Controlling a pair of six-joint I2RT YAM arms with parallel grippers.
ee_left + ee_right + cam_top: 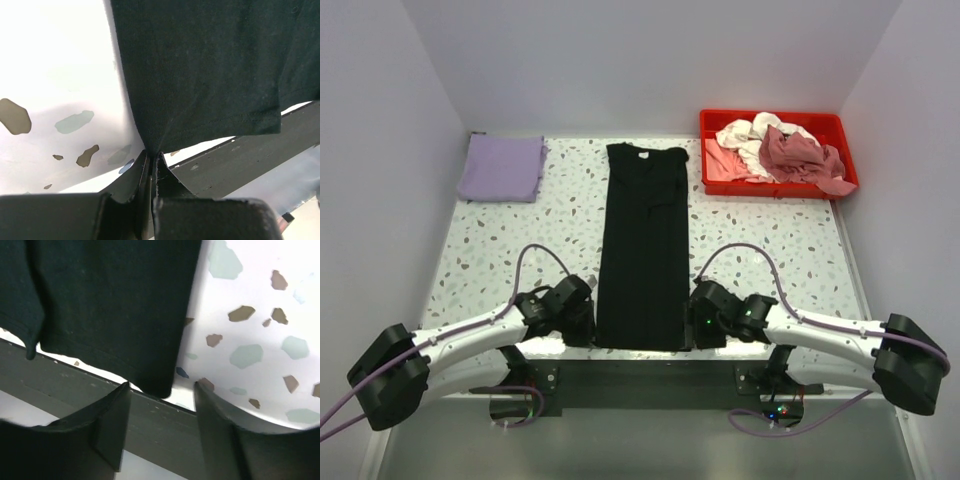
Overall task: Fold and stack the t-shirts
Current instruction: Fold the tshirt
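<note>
From the top camera I have the black t-shirt (pixel 642 240) lying as a long narrow strip down the middle of the worktop (pixel 520 230), collar far, hem at the near edge. The left fingers (pixel 588 326) sit at its near left corner and the right fingers (pixel 696 328) at its near right corner. A folded lavender t-shirt (pixel 502 168) lies in the far left corner. The red tray (pixel 770 116), far right, holds a heap of pale pink (pixel 725 165), white (pixel 750 135) and dusty-rose (pixel 800 155) shirts.

On the left wrist camera the left fingers (pixel 130 182) are pressed together, clamped on the hem corner of the black t-shirt (pixel 200 75); the cloth puckers into the pinch.

On the right wrist camera the right fingers (pixel 112 425) stand apart, one on each side of the hem corner of the black t-shirt (pixel 110 300) (the cloth ends just short of the worktop's (pixel 250 315) near edge, and neither finger visibly presses it).
</note>
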